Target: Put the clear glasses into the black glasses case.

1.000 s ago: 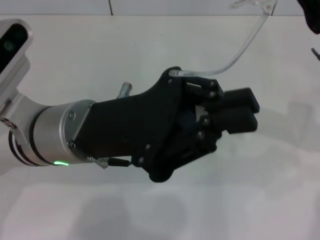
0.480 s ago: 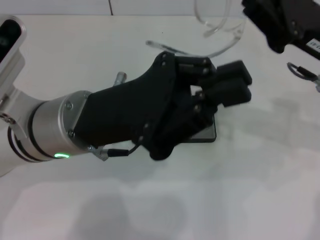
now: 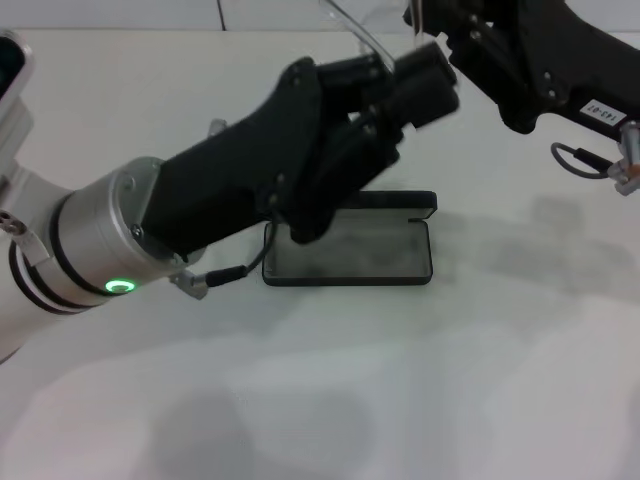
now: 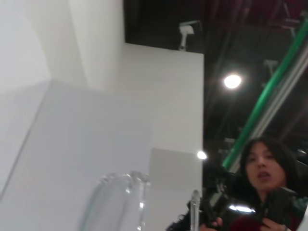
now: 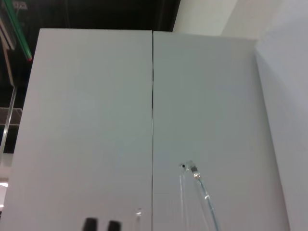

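Up near the far table edge, the left gripper (image 3: 425, 80) and right gripper (image 3: 450, 35) meet around the glasses (image 3: 355, 35), of which only a clear arm shows. Both pincers are clamped nearly shut. Below them the case (image 3: 350, 250) lies open on the white table (image 3: 400, 380), grey lining up.

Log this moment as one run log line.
left claw: raised, on clear glasses | right claw: alongside | black glasses case: open, empty
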Controlling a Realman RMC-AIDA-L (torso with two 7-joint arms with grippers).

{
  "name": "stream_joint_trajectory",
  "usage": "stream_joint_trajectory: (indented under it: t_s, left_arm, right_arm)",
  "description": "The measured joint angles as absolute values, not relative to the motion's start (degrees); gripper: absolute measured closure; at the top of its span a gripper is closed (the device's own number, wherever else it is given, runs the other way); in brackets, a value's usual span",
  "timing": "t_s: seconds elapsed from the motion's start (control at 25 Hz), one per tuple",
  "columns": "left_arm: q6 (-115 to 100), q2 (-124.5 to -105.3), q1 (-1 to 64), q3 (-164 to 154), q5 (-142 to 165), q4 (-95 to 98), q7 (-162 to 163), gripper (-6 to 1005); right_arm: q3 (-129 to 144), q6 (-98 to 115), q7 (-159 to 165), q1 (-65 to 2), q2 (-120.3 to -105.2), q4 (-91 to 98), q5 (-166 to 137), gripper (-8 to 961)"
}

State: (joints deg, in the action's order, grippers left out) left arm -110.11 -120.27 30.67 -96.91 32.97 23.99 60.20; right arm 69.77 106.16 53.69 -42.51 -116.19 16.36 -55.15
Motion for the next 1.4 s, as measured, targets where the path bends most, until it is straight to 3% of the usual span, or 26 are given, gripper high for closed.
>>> stream_joint_trajectory:
  t_s: [1.4]
  left_arm:
    - [-109.7, -120.06, 29.3, -96.6, 29.1, 22.7, 60.3, 887]
  right_arm:
    - [72.8, 105.2, 53.5, -41.7, -116.19, 16.7, -55.0, 884]
